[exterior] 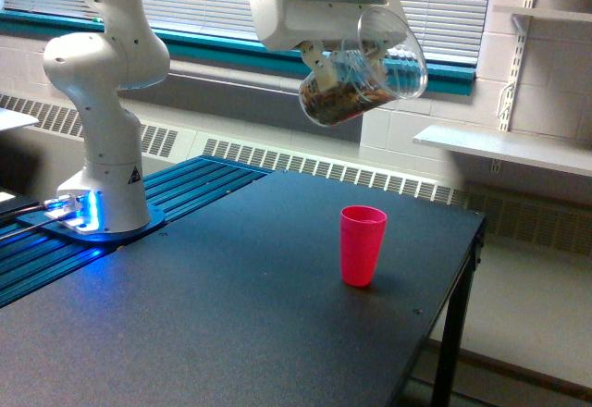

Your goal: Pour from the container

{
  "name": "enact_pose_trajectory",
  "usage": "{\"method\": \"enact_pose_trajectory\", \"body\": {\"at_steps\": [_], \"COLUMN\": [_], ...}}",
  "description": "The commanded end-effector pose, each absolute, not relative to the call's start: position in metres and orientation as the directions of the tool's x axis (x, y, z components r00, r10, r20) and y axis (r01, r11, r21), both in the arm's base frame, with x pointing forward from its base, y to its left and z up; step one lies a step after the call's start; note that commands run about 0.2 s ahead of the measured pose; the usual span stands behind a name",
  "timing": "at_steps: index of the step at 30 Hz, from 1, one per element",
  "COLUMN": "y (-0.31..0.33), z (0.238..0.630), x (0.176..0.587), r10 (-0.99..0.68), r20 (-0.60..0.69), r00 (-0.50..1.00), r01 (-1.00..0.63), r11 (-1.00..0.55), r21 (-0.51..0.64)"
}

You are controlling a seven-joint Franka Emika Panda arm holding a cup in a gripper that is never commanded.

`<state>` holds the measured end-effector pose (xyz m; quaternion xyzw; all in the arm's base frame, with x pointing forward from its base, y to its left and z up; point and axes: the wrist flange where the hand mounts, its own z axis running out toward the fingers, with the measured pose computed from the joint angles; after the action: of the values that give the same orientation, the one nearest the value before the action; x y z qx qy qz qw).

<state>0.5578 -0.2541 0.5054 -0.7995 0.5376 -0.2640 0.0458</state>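
My gripper (340,63) hangs high over the table, shut on the container (365,69), a clear round cup tilted with its wide rim toward the exterior view's right. Brown loose material lies in the container's lower part. A pink tapered cup (362,244) stands upright on the black table (231,314), well below the container and roughly under it. Nothing is visibly falling from the rim.
The arm's white base (102,194) stands at the table's left on blue rails. The table's right edge (467,250) drops off beside the pink cup. A white wall shelf (509,148) sits beyond it. Window blinds and a radiator run along the back.
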Motion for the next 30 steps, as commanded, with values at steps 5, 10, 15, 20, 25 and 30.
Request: {"method": "enact_pose_trajectory", "body": {"at_steps": [5,10,15,20,25,30], "y": [-0.216,-0.196,-0.175,-0.162,-0.146,-0.134], "z": [0.498,0.485,0.474,0.466,0.459,0.461], "x": [0.577,0.58,0.579,0.572,0.563,0.552], "r10": [-0.862,-0.847,-0.83,-0.823,-0.814,-0.803], "r20": [0.374,0.373,0.373,0.372,0.37,0.382], "r00": [0.342,0.38,0.414,0.429,0.448,0.457], "r01": [-0.819,-0.815,-0.811,-0.81,-0.808,-0.81], "r11": [-0.469,-0.497,-0.523,-0.533,-0.546,-0.553], "r21": [-0.332,-0.298,-0.263,-0.244,-0.221,-0.195]}}
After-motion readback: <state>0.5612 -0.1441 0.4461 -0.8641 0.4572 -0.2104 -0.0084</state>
